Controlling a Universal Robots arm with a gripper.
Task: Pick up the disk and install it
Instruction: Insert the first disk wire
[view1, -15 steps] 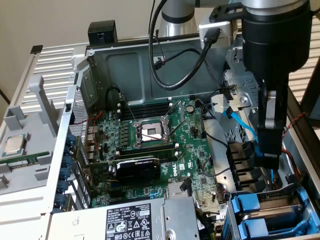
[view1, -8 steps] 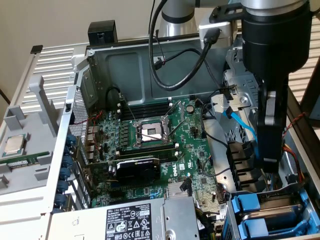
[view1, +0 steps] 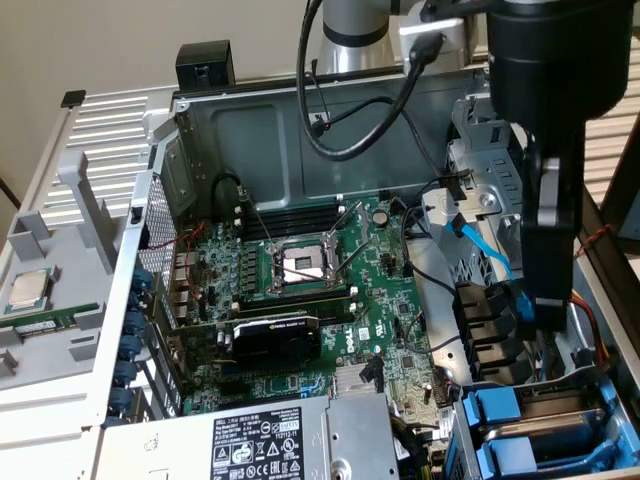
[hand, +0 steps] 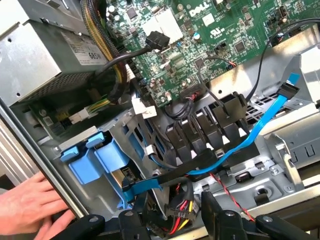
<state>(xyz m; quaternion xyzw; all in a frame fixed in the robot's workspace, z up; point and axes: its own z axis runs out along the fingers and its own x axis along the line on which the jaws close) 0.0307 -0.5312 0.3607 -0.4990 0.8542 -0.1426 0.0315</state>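
Seen from the exterior view, the gripper (view1: 548, 300) hangs inside the open computer case (view1: 200, 130) on the exterior view's right, just above the drive cage (view1: 458, 445) where the disk (view1: 497, 408) sits slotted in its blue carrier. From the wrist view, the gripper (hand: 175, 220) stands wide and empty over the blue cable (hand: 240, 145), the disk (hand: 112, 156) sits in the cage, and a person's hand (hand: 30, 205) rests at the case edge

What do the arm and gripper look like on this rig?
Silver-grey cylindrical arm with a thick black cable looping off it. Gripper is all black: bulky round body, slim linkage fingers with round pivot joints.
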